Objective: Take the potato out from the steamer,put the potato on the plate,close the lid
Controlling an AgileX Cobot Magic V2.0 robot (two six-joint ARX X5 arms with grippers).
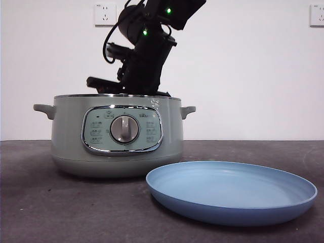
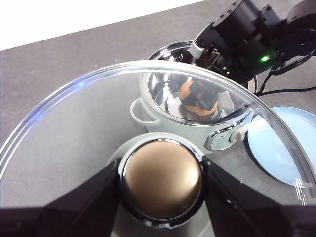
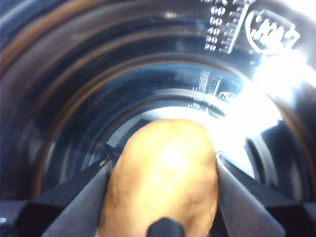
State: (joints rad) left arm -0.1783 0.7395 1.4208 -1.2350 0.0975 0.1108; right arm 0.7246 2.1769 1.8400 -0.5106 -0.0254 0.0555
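We see the steamer (image 1: pixel 116 142) standing open on the dark tabletop (image 1: pixel 45 202), its dial facing us; the plate (image 1: pixel 233 192) lies just beside it, bare, near the steamer's control panel; the right pincer (image 3: pixel 163 197) reaches down into the steamer, its two black jaws pressed against either side of the potato (image 3: pixel 163 173), so it is grasping the potato inside the shiny inner bowl; the potato is within the steamer's walls, though we cannot tell whether it rests on the bowl's floor or is lifted clear of it; from the left wrist we see the same potato (image 2: pixel 197 98) through the glass, with the right arm above the steamer; the left pincer (image 2: pixel 162 180) is clenched on the knob of the lid (image 2: pixel 74 113), holding the lid up and well apart from the steamer.
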